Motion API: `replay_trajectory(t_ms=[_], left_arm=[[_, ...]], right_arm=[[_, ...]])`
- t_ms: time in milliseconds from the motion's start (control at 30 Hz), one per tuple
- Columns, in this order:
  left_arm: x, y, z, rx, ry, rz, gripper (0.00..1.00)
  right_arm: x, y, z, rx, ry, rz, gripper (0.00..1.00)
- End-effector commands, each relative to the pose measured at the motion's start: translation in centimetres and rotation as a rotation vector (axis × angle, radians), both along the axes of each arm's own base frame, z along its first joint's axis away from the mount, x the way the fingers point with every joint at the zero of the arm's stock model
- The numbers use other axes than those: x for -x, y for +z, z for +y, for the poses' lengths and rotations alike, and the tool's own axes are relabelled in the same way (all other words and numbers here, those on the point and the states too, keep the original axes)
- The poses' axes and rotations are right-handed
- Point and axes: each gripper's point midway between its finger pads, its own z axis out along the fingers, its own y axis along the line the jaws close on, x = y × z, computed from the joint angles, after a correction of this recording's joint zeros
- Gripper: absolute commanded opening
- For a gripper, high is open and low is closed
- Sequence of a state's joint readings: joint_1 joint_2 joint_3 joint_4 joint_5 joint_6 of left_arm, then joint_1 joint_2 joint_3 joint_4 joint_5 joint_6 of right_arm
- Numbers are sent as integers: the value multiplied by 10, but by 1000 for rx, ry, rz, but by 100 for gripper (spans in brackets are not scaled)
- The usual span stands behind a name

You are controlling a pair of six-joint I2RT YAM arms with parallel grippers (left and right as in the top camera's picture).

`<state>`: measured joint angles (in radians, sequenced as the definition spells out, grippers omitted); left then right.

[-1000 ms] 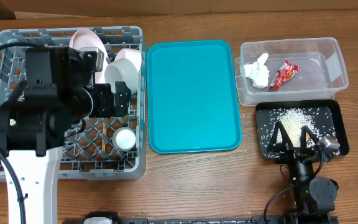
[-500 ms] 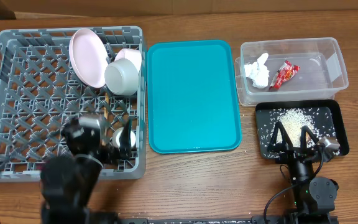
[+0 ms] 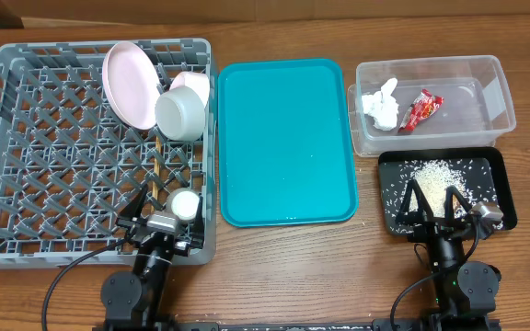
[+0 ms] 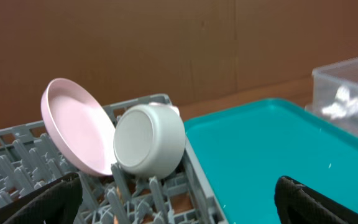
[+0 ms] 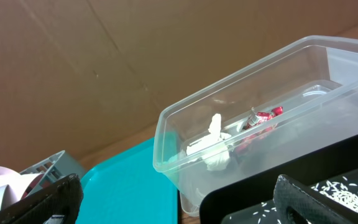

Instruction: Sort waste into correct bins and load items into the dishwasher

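The grey dish rack [image 3: 26, 138] holds the large pink plate [image 3: 129, 85], a pale bowl [image 3: 182, 112], a smaller plate edge [image 3: 191, 81], a white cup [image 3: 186, 204] and chopsticks [image 3: 154, 170]. The clear tub [image 3: 486, 83] holds the white tissue [image 3: 381, 104] and red wrapper [image 3: 420, 108]. The black tray [image 3: 495, 184] holds rice grains [image 3: 435, 175]. My left gripper [image 3: 162, 218] is open and empty at the rack's front edge. My right gripper [image 3: 442, 206] is open and empty over the black tray's front edge. The plate [image 4: 73, 134] and bowl [image 4: 148, 140] show in the left wrist view.
A large teal serving tray [image 3: 283, 138] lies between the rack and the bins, with a few specks near its front edge. The tub [image 5: 241, 118] and black tray [image 5: 328, 180] show in the right wrist view. A cardboard wall stands behind the table.
My left arm has pulled back from over the rack's middle to the rack's front edge near the table's front. The right arm has not moved.
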<state>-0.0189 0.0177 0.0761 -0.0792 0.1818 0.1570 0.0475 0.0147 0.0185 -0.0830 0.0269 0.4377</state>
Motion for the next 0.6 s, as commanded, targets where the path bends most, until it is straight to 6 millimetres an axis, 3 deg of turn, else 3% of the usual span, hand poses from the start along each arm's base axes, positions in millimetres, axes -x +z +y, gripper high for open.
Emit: replay_trajectory(t_ms=[0, 133, 567], left_arm=[[-2, -8, 5, -103, 27, -15, 100], [-5, -29, 10, -103, 49, 27, 100], [-5, -28, 10, -95, 55, 28, 100]], right_arm=[[0, -2, 0, -1, -3, -4, 100], [0, -2, 0, -1, -3, -4, 100], [0, -2, 0, -1, -3, -4, 100]])
